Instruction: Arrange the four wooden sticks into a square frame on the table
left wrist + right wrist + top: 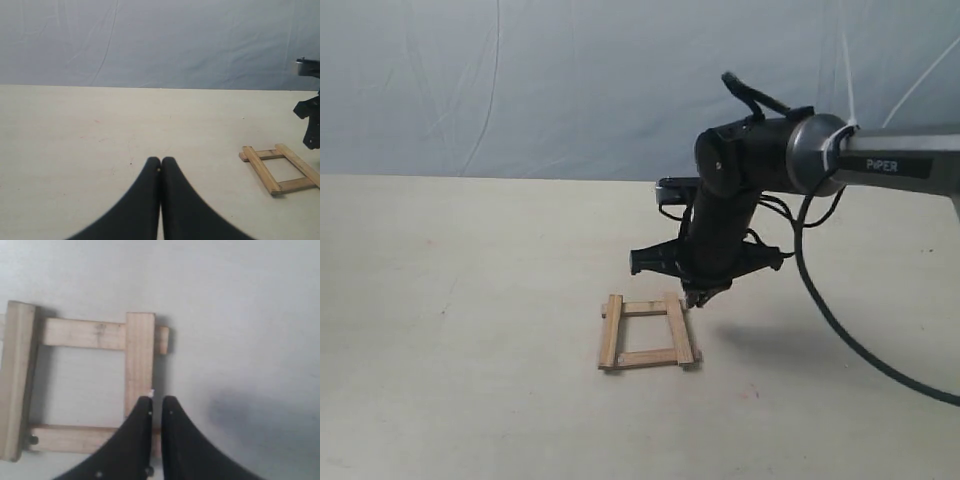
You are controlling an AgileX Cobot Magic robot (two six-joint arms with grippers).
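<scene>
The four wooden sticks lie as a small square frame [611,330] on the table [470,300], ends overlapping; two long-side sticks [678,328] rest on top of the two cross sticks [642,309]. My right gripper [698,298] points down just above the frame's far right corner. In the right wrist view its fingertips [157,401] sit over the outer edge of one upper stick [139,355], a thin slit between them, holding nothing. My left gripper [160,162] is shut and empty, high over bare table, well away from the frame [260,167]. It is outside the exterior view.
A blue-grey cloth backdrop [520,80] hangs behind the table's far edge. The right arm [880,160] and its black cable [830,320] reach in from the right. The right arm [312,120] also shows at the edge of the left wrist view.
</scene>
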